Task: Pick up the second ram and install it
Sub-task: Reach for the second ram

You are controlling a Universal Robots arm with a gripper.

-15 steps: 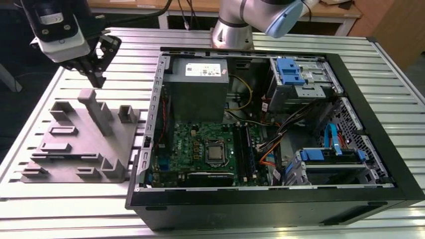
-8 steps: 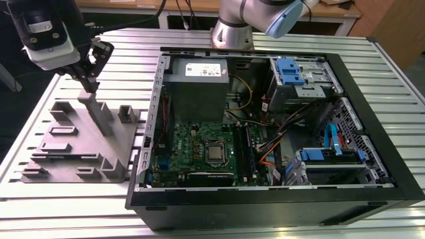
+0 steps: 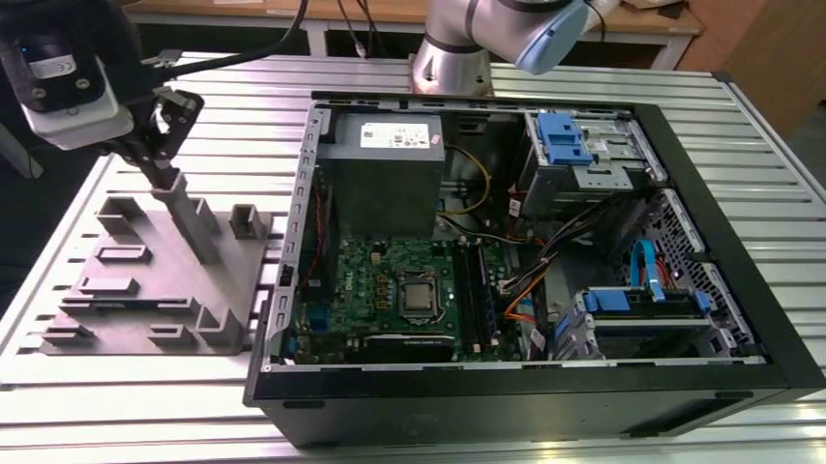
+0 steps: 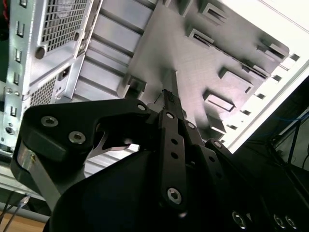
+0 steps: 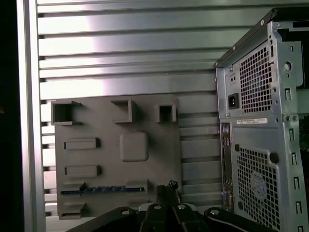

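Now my fingers (image 4: pixel 170 104) are together, holding nothing, above the grey holder (image 5: pixel 159 159) on the surface (image 5: pixel 120 72). The second ram (image 5: pixel 101 190) sits edge-up in its slot, long axis running toward the computer case (image 5: pixel 260 145); I hover just off its case-side end.

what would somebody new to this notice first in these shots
The open computer case dominates the exterior view, its green motherboard and grey power supply exposed. On the exterior view's left, the gripper hangs over a grey fixture tray. In the first wrist view, the second ram shows as a thin blue strip in a slot of that tray.
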